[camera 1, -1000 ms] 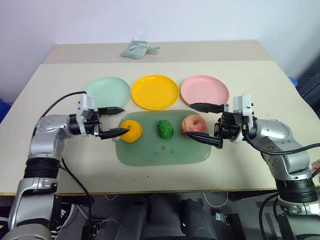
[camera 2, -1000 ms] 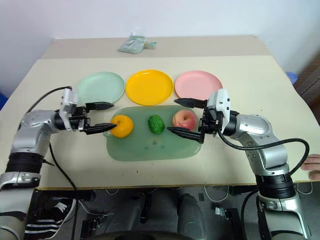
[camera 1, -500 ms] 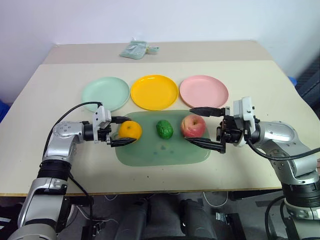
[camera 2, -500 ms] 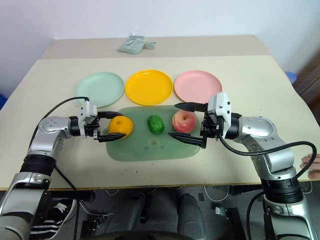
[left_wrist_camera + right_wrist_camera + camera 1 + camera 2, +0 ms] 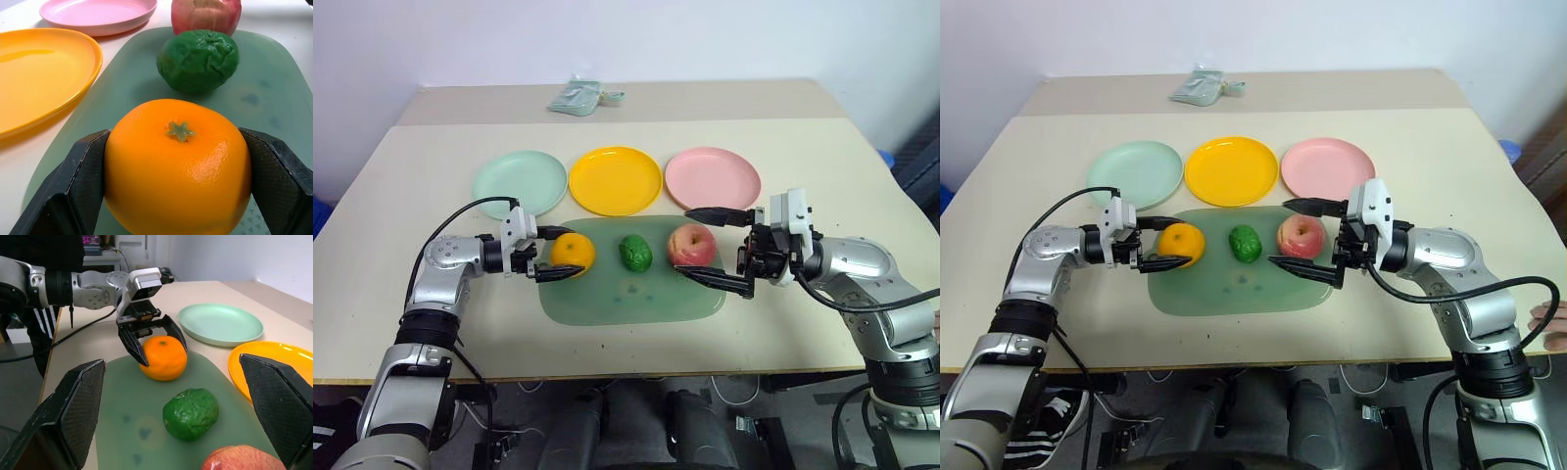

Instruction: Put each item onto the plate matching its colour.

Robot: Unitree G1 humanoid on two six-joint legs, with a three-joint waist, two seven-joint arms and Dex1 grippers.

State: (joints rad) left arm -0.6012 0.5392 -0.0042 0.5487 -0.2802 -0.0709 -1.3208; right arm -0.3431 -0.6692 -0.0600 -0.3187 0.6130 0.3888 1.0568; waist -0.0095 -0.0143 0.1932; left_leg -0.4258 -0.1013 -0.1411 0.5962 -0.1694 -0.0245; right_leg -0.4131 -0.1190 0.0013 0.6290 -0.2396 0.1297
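Note:
The orange (image 5: 576, 252) sits at the left end of a green mat (image 5: 631, 294), and my left gripper (image 5: 557, 254) is shut on it. In the left wrist view both fingers (image 5: 83, 186) press against the sides of the orange (image 5: 178, 166). The dark green bumpy fruit (image 5: 635, 252) lies mid-mat. At the right end stands the red-pink apple (image 5: 692, 245). My right gripper (image 5: 683, 243) is open wide, its fingers above the apple and neither touching it. Behind the mat lie the mint green plate (image 5: 521, 183), yellow plate (image 5: 615, 179) and pink plate (image 5: 713, 177), all bare.
A small pale green packet (image 5: 576, 97) lies at the table's far edge. A person's hand (image 5: 1552, 328) shows at the right table edge. A black cable (image 5: 460, 211) arcs over my left arm. The table (image 5: 822, 166) continues to the right of the plates.
My left gripper has slid right until its fingers flank the orange, then closed onto it. The right gripper has stayed open above the apple.

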